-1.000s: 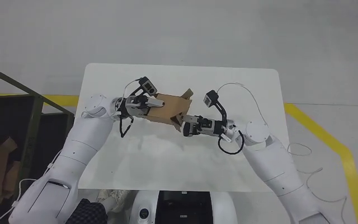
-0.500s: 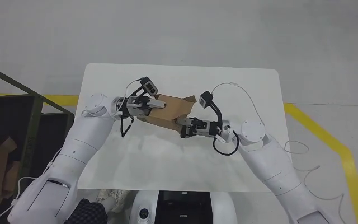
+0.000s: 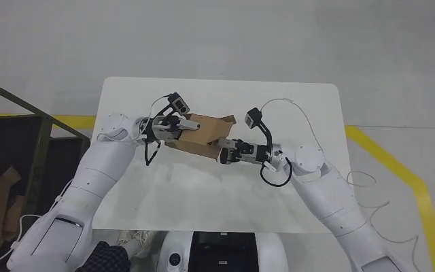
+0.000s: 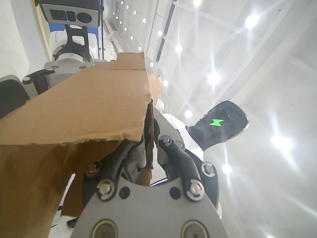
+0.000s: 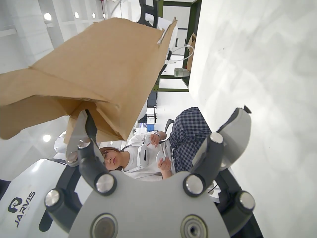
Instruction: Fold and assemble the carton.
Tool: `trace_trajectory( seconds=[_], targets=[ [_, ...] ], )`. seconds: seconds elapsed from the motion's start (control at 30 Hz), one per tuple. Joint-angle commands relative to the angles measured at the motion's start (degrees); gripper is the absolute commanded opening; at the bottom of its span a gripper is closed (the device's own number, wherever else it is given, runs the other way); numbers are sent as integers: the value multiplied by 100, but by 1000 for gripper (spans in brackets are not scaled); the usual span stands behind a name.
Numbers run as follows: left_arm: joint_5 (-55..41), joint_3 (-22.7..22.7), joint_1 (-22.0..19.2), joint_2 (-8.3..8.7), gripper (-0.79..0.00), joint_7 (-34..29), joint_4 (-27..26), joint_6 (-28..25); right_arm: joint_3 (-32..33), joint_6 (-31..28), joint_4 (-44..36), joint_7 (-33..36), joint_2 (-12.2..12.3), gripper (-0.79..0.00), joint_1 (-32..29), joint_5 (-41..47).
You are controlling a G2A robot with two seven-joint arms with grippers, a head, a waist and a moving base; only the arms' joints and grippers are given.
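Top view, mid-frame: mid-fold, gripping a carton (image 3: pixel 207 131) wall with left hand (image 3: pixel 189 126), right hand (image 3: pixel 223 150) spread; next, probably closing on a flap.

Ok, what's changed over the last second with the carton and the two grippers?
On the brown cardboard carton, the raised flap has dropped flatter, and the carton shifted slightly toward the left gripper. The right gripper edged in at its near end. The left gripper stayed put; nothing was taken or released.
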Motion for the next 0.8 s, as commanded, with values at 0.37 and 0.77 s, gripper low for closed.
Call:
trace_trajectory(
  seconds=[0.37, 0.77],
  targets=[
    [50, 106, 67, 66, -785, 0, 54, 175, 911, -979, -318, -57, 139, 0, -326, 474],
    [-5, 309, 127, 73, -785, 0, -77, 292, 1019, -1490, -237, 155, 120, 0, 76, 719]
  ],
)
